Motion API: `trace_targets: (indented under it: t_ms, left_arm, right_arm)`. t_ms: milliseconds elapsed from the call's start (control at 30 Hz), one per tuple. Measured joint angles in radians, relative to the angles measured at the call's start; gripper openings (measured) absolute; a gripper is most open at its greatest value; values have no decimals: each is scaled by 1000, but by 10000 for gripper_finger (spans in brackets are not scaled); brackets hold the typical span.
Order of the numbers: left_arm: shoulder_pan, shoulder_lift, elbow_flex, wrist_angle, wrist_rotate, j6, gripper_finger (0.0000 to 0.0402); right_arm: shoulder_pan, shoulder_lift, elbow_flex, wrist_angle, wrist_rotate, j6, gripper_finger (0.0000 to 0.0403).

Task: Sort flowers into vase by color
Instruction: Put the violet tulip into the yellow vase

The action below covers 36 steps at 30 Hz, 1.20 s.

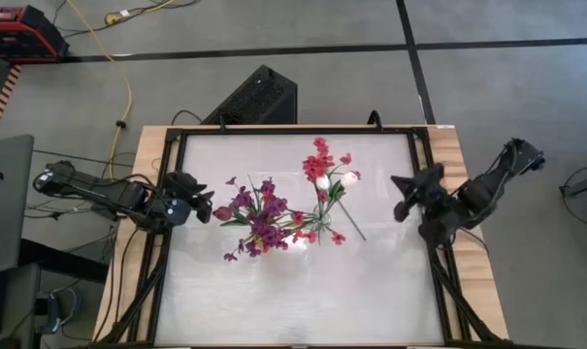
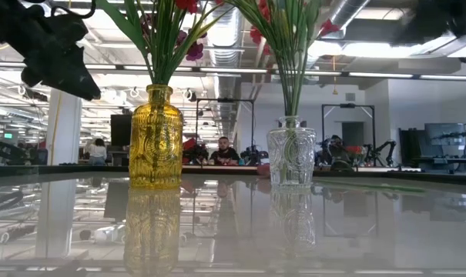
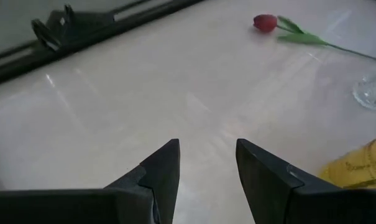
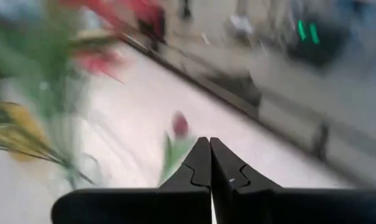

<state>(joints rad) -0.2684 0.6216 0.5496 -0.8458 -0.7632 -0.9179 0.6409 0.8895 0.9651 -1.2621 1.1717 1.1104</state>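
Two vases stand near the middle of the tabletop, so each colour has its own holder: a yellow vase point(image 2: 155, 138) toward the left edge holding mostly purple flowers point(image 1: 257, 221), and a clear vase point(image 2: 291, 153) toward the right edge holding red-pink flowers point(image 1: 321, 167) with two white buds point(image 1: 337, 180) among them. Some red-pink blossoms also show near the purple bunch from above, but I cannot tell which vase they sit in. One more flower, a red bud on a green stem point(image 3: 266, 23), lies flat on the tabletop; the left wrist view shows it beyond the clear vase's foot, so it probably remains to be sorted. In the high view only a thin stem point(image 1: 352, 222) slanting away from the bouquets toward the near right may be this flower, and its bud is lost among the blossoms. The left gripper point(image 1: 202, 197) hangs near the left edge, just beside the purple bunch, released and holding nothing, likely clear of the vases so as not to knock them. The right gripper point(image 1: 402, 194) hovers inside the right edge, clenched with nothing between the fingers, and its own camera faces the lying flower, though that view is badly smeared. The low view cuts off both bouquets' tops, and people sit far back in the room behind.
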Motion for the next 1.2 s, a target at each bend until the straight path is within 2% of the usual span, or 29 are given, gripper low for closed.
trace_targets:
  t_ms: [67, 100, 233, 333, 633, 800, 933, 1067, 1200]
  left_arm:
    - [-5, 0, 0, 0, -35, 9, 146]
    - [-6, 0, 0, 0, -53, 13, 146]
    - [-6, 0, 0, 0, -80, 16, 146]
    - [-6, 0, 0, 1, -80, 10, 146]
    - [-6, 0, 0, 11, -70, -31, 146]
    - [-6, 0, 0, 19, -42, -37, 146]
    - [-5, 0, 0, 25, -34, -37, 146]
    - [-5, 0, 0, 26, -34, -37, 146]
    - [-5, 0, 0, 26, -34, -36, 146]
  right_arm:
    - [9, -30, -80, -112, -56, 240, 19]
    - [13, -41, -125, -122, -78, 300, 22]
    - [8, -62, -296, 49, -141, 344, 35]
    - [-31, -64, -401, 262, -196, 241, 39]
    - [-294, -39, -655, 992, -546, -238, 55]
    - [-424, 49, -690, 1157, -633, -356, 91]
    - [-489, 146, -691, 1286, -678, -432, 139]
    - [-548, 254, -691, 1407, -701, -442, 188]
    - [-607, 370, -691, 1505, -758, -461, 218]
